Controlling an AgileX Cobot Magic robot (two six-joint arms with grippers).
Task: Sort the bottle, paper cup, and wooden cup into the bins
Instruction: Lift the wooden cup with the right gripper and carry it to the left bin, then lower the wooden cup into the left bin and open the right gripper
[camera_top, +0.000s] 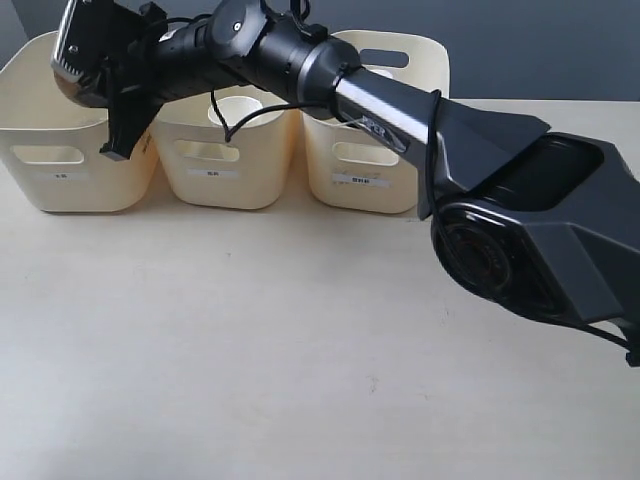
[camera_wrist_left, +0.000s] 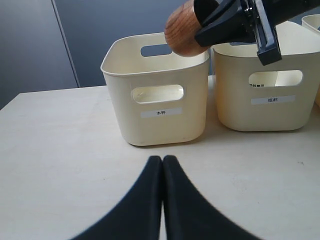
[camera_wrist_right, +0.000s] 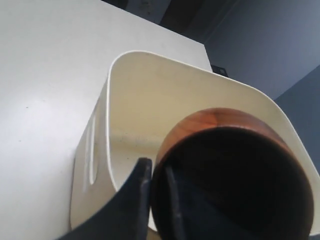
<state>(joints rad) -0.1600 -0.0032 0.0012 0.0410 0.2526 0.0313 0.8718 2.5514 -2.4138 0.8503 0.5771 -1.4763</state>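
In the exterior view, three cream-yellow plastic bins (camera_top: 220, 165) stand in a row at the far side of the pale table (camera_top: 250, 370), and the black right arm (camera_top: 300, 55) reaches across them to above the left bin (camera_top: 70, 150). In the left wrist view, the left gripper (camera_wrist_left: 162, 165) has its black fingers pressed together over the table; the squat reddish-brown wooden cup (camera_wrist_left: 185, 30) hangs above that left bin's right rim. In the right wrist view, the right gripper (camera_wrist_right: 157, 187) is clamped on the cup's wall, one finger outside, one inside, over the bin's hollow.
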